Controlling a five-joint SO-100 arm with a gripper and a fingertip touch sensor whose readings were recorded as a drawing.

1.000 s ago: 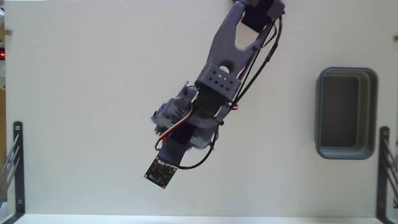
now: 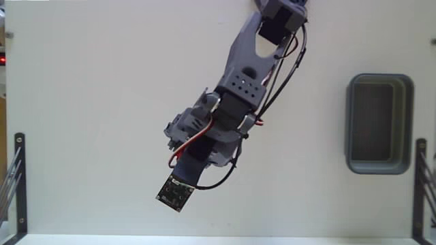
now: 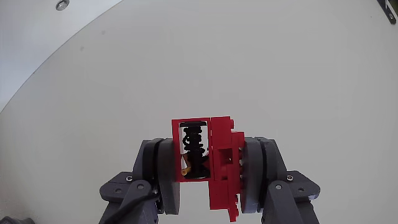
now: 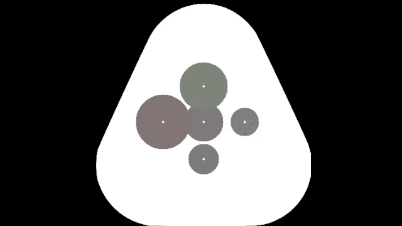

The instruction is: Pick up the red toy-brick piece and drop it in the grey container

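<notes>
Since a second ago our arm has slid slightly toward seven o'clock in the fixed view, the black circuit board (image 2: 175, 192) sitting a little lower. We judge the grasp done and the carry in hand: in the wrist view the gripper (image 3: 210, 180) has its fingers pinching the red toy-brick piece (image 3: 217, 163), apparently clear of the white table (image 3: 261, 68). Our arm reaches down from twelve o'clock, wrist pointing to seven. Next we must swing toward three o'clock, where the grey container (image 2: 379, 123) waits, well apart, and release over it.
</notes>
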